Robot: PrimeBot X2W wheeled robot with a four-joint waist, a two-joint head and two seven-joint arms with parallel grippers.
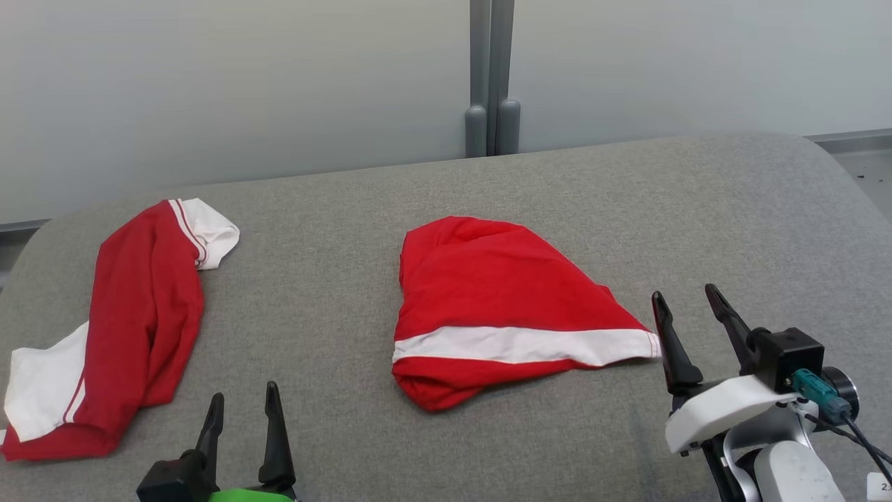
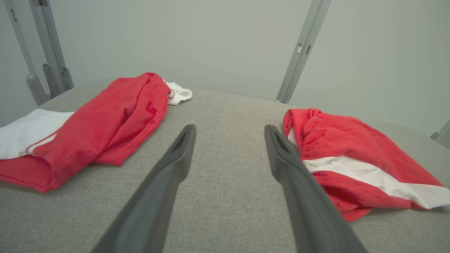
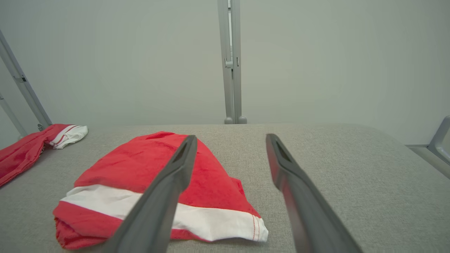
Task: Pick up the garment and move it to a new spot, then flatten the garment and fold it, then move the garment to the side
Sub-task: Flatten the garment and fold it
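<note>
At the far left of the grey woven fabric surface (image 1: 327,230), a long, rumpled red cloth garment with white ends and thin white stripes (image 1: 143,314) is lying stretched from the near edge toward the back, one white end pointing at the pale wall. Just right of its near end, the left gripper (image 1: 244,392) is hovering low, its two dark jaws standing apart with nothing between them. In the left wrist view it (image 2: 229,127) is pointing across bare grey fabric between the two garments, touching neither. In the middle of the surface a second red cloth garment crossed by a broad white band (image 1: 488,293) is lying bunched into a rough triangle, its banded corner tapering to the right. Behind it, a grey metal post (image 1: 491,70) is rising against the wall. Just beside that tapered corner, the right gripper (image 1: 683,292) is hanging with its jaws spread and empty. The nearer jaw is not touching the cloth.
</note>
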